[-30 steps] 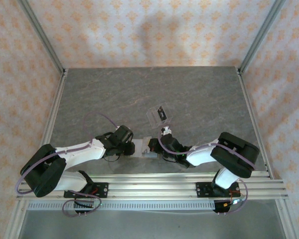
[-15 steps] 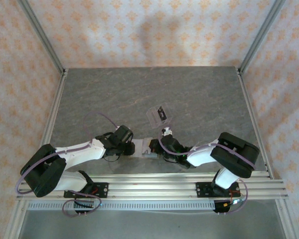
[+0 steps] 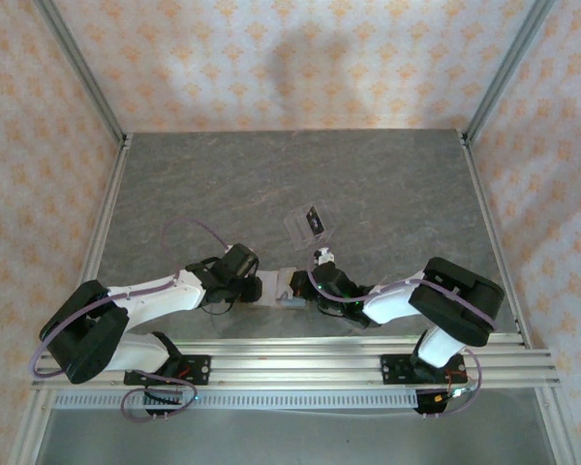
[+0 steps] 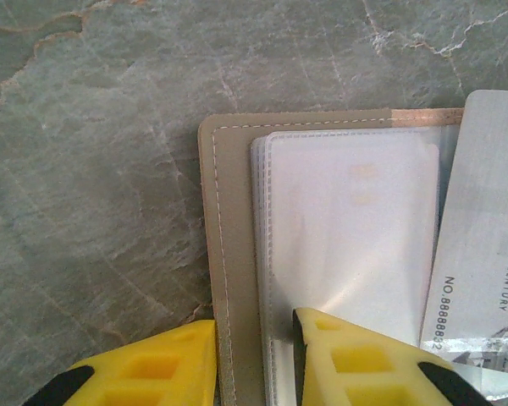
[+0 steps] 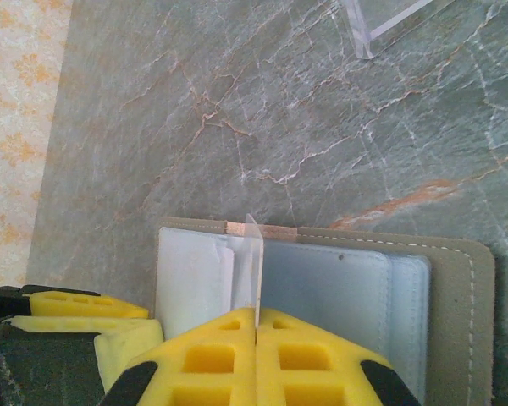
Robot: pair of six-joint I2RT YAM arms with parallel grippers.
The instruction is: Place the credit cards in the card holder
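Card holder [image 4: 235,254]: beige, lying open on the desk [image 3: 271,174] near its front edge, between the two arms, with the clear sleeves [image 4: 347,228] facing up. We judge it is held there so that it cannot slide while a card goes in

Left arm [image 3: 155,295]: stretched low to the right, wrist close above the desk. The left jaws are partly spread and straddle the holder's left border and the sleeve edges

Right arm [image 3: 397,295]: folded low, reaching left to meet it. The right jaws are pressed together on a thin silver-grey card [image 4: 483,254], held on edge over the sleeves, we judge for feeding into a pocket

Clear stand [image 3: 308,223]: farther back, well apart from the holder
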